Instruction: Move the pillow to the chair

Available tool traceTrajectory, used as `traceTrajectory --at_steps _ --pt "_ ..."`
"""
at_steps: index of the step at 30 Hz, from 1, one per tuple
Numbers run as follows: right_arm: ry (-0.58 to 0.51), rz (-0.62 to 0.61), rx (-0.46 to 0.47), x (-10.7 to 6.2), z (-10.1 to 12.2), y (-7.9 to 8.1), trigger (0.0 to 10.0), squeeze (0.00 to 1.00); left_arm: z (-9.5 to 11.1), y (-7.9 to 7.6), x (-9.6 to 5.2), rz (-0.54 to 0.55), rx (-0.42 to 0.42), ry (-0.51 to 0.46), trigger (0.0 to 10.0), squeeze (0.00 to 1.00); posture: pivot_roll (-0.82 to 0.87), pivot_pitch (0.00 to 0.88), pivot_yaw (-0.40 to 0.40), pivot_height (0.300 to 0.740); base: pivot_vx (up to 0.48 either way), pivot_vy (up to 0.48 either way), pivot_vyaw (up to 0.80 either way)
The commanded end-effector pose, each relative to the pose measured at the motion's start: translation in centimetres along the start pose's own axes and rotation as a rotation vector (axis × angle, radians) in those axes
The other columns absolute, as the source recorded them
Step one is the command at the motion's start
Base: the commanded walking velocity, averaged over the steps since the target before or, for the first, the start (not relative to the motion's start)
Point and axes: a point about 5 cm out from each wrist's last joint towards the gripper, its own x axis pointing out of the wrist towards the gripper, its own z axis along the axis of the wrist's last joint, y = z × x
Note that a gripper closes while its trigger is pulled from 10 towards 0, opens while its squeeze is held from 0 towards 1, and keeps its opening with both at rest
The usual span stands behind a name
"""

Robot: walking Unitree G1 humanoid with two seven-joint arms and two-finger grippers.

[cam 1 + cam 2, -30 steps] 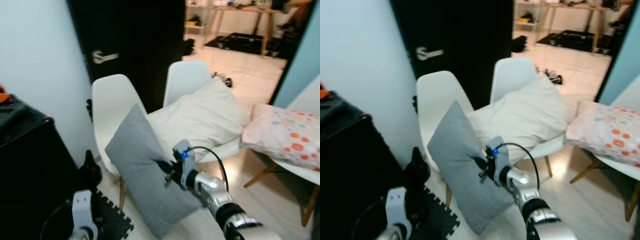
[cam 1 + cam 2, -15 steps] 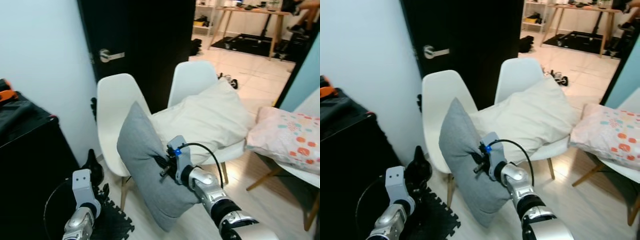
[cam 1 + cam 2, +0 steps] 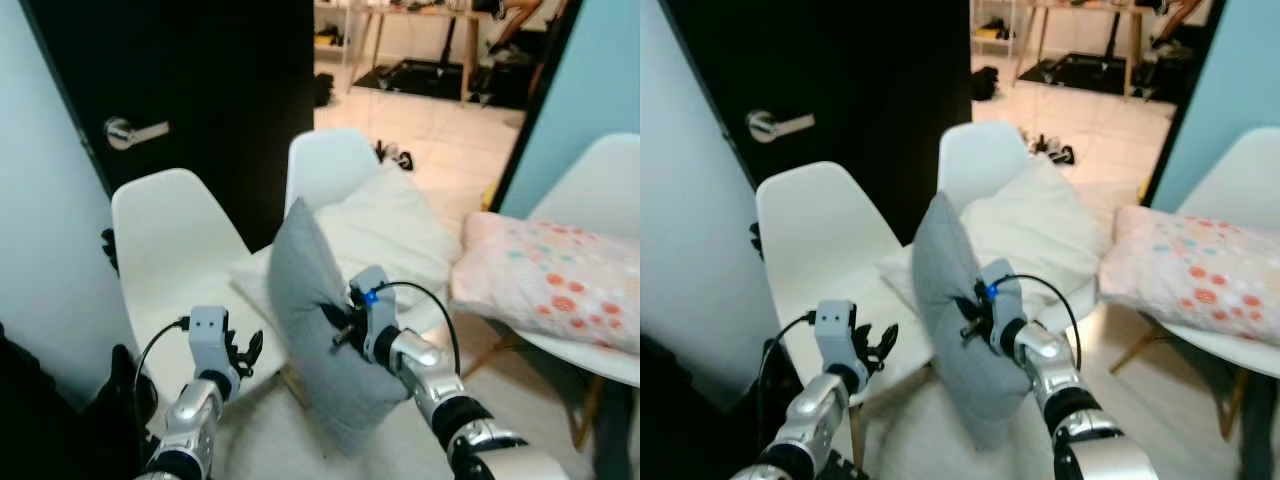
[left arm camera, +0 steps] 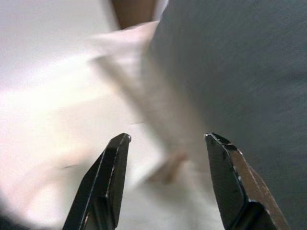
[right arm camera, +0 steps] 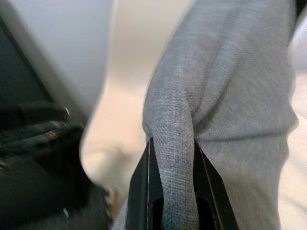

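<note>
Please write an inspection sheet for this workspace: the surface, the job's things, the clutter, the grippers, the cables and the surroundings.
Surface: white chair, seat bare, near the left gripper.
Job's things: grey pillow held upright in the air beside that chair.
Clutter: cream pillow on a second chair; dotted pillow on a third.
Grippers: right gripper shut on a fold of the grey pillow; left gripper open, holding nothing.
Cables: black cable looped at the right wrist.
Surroundings: black door, doorway to a tiled room.

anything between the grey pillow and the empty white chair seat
Nothing visible does. The right gripper holds the grey pillow upright beside the empty chair; the seat is bare. The open left gripper hovers over its front edge.
</note>
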Motion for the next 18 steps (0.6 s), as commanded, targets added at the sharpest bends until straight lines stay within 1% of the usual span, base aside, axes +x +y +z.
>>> traceTrajectory --at_steps 1,6,8,10,12,16,18 --pt "-0.083 0.014 -0.021 -0.1 1.3 -0.4 10.0 0.00 0.4 -0.8 0.4 -0.022 -0.007 -0.021 10.0 0.00 0.14 0.000 0.030 0.740 0.000 0.000 0.79" --pt "-0.117 0.049 -0.007 0.0 1.8 -0.1 10.0 0.00 0.9 -1.1 0.7 -0.020 0.004 -0.041 10.0 0.00 0.14 0.000 0.028 0.740 0.000 0.000 0.79" --pt "-0.152 0.073 0.008 0.1 2.3 0.1 10.0 0.00 1.5 -1.4 0.9 -0.027 -0.005 -0.067 10.0 0.00 0.14 0.000 0.026 0.740 0.000 0.000 0.79" --pt "-0.152 0.073 0.008 0.1 2.3 0.1 10.0 0.00 1.5 -1.4 0.9 -0.027 -0.005 -0.067 10.0 0.00 0.14 0.000 0.026 0.740 0.000 0.000 0.79" --pt "-0.181 0.103 0.020 0.2 3.0 0.2 10.0 0.00 2.1 -2.0 1.2 -0.043 -0.011 -0.094 10.0 0.00 0.14 0.000 0.025 0.740 0.000 0.000 0.79" --pt "-0.193 0.146 0.014 0.4 3.3 0.7 10.0 0.00 2.6 -2.6 1.3 -0.059 -0.019 -0.118 10.0 0.00 0.14 0.000 0.023 0.740 0.000 0.000 0.79" --pt "-0.196 0.177 0.007 0.5 3.4 1.1 10.0 0.00 3.0 -2.8 1.4 -0.069 -0.040 -0.141 10.0 0.00 0.14 0.000 0.022 0.740 0.000 -0.131 0.79"
